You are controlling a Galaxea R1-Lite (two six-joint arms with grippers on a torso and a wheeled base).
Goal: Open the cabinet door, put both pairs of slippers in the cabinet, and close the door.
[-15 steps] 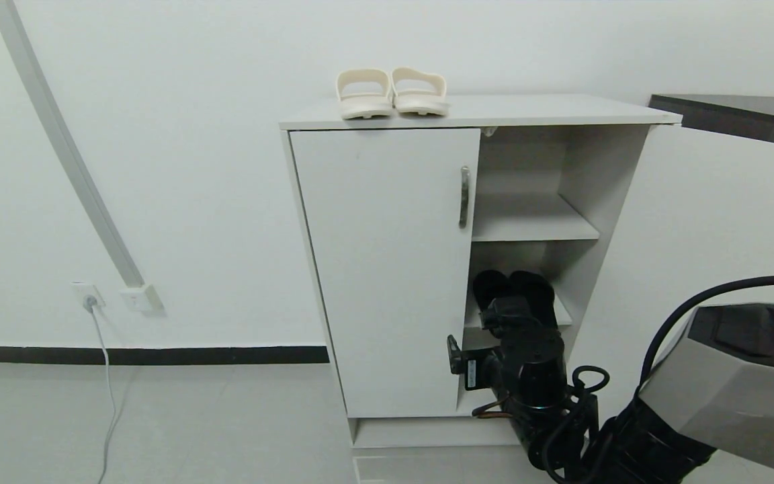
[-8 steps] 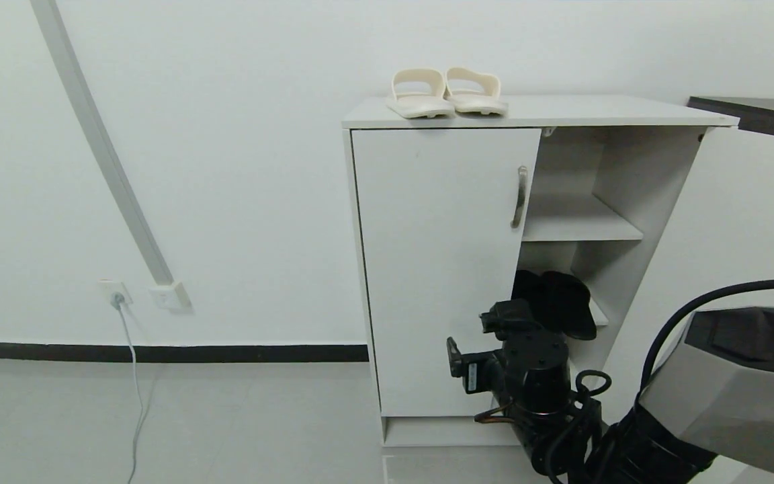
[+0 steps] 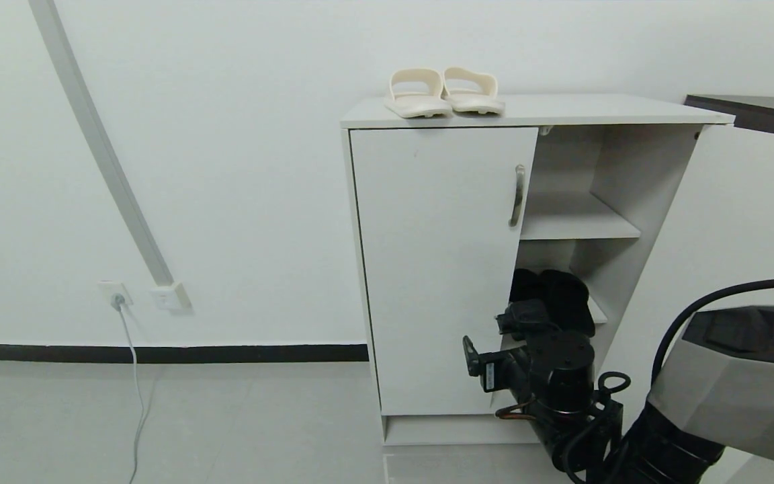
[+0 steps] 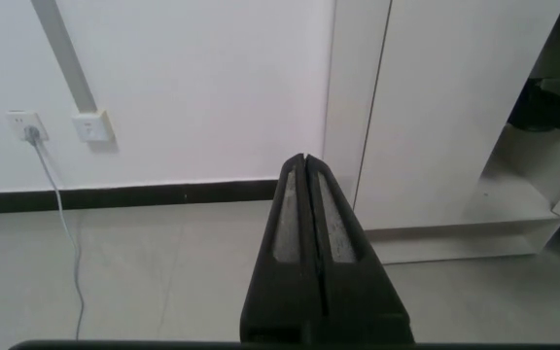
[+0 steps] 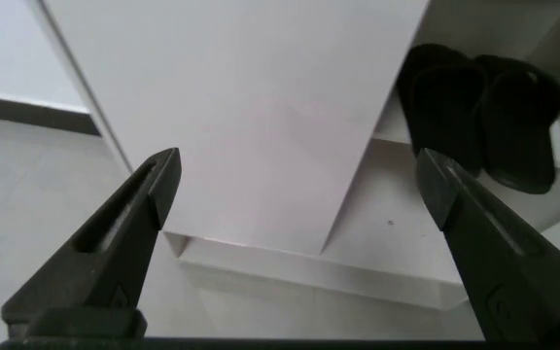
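A white cabinet [image 3: 441, 269] stands against the wall, its left door shut and its right door [image 3: 729, 222] swung wide open. A cream pair of slippers [image 3: 444, 92] rests on the cabinet top. A black pair of slippers [image 3: 555, 299] lies on the lower shelf, toes inward, and shows as black slippers [image 5: 484, 107] and black slippers [image 4: 552, 102] in the wrist views. My right gripper [image 5: 297, 163] is open wide and holds nothing. It hangs just in front of that shelf as the right gripper [image 3: 525, 316]. My left gripper [image 4: 304, 165] is shut and empty, low over the floor left of the cabinet.
The shut left door has a metal handle [image 3: 517, 195] at its right edge. An upper shelf [image 3: 575, 218] sits above the black pair. A wall socket with a hanging cable [image 3: 115, 299] is far left. A dark tabletop [image 3: 756, 107] lies behind the open door.
The head camera turned, shifting the whole picture to the right. My right arm has drawn slightly down and right, away from the black slippers, which stay on the shelf.
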